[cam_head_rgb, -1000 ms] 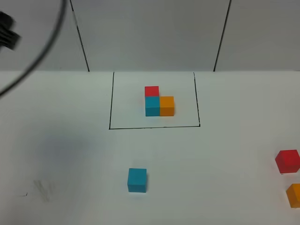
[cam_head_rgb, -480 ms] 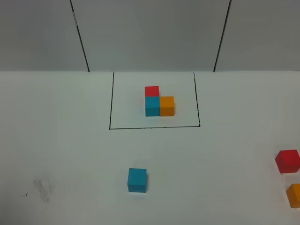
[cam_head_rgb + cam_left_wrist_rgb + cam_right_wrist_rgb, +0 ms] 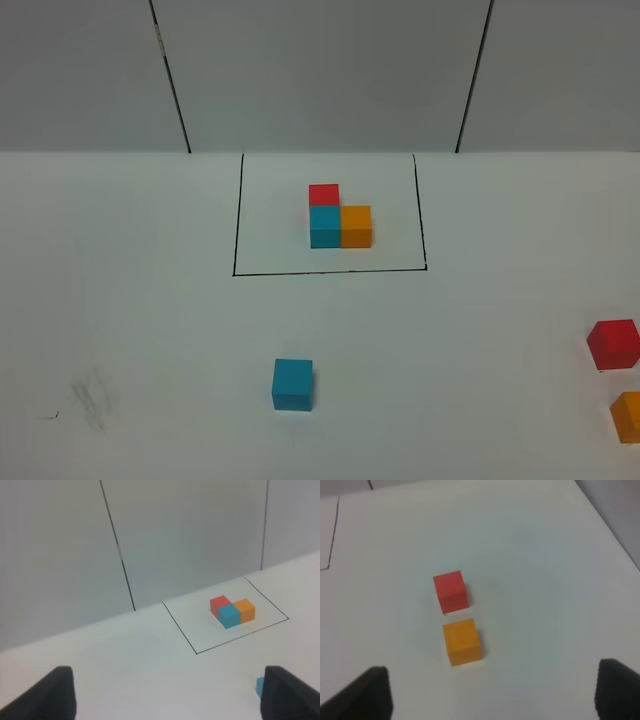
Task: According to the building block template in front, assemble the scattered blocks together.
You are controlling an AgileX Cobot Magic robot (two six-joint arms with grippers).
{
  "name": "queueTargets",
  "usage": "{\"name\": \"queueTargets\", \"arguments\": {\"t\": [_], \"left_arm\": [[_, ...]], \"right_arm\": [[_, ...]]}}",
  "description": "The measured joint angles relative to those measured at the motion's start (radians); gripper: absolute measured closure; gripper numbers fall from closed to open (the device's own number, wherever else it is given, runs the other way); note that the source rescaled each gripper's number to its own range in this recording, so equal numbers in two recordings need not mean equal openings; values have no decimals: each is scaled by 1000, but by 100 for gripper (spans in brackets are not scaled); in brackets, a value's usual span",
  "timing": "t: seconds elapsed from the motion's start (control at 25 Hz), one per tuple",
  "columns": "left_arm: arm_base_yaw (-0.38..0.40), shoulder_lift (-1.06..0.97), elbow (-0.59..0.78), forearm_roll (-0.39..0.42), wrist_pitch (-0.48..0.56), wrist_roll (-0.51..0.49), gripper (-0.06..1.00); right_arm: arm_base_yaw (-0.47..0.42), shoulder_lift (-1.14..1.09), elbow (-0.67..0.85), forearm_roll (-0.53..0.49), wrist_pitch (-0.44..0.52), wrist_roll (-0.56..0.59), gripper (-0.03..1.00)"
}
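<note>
Template: the L-shaped cluster of three small matte cubes (image 3: 338, 222) sits inside a thin black drawn rectangle at the far middle of the white surface (image 3: 150, 330). From the high camera the red one is behind the cyan, the orange is on the cyan's right, and all three touch.
Loose blocks: the plain cyan-blue cube (image 3: 292, 384) is alone in the near middle, well clear of the frame. The plain red cube (image 3: 613, 343) and plain orange cube (image 3: 628, 416) are way out at the right edge, near each other but not touching.
Progress: I'd say nothing's assembled yet.
What could bite me: red and orange are close, so coming down on one could nudge the other. The orange is half cut off in the high view, so I'd trust the wrist camera for it. Also easy to build the L mirrored if I misread the layout.
Blocks vs jaws: in the right wrist view red (image 3: 451, 591) and orange (image 3: 463, 642) lie out ahead, roughly centred between the right jaws, orange nearer, neither touched. In the left wrist view only a sliver of the cyan cube (image 3: 259, 686) shows beside one finger, and the template (image 3: 232, 612) is well ahead.
Jaws: left jaws and right jaws both spread wide, holding nothing.
</note>
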Motion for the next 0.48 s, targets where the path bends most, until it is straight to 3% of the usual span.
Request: {"name": "queueTargets", "arguments": {"t": [0.28, 0.48], "left_arm": [[0, -220, 298, 73, -41, -151, 9], [3, -226, 442, 90, -23, -204, 9]], "right_arm": [[0, 0, 0, 0, 0, 0, 20], [0, 0, 0, 0, 0, 0, 20]]}}
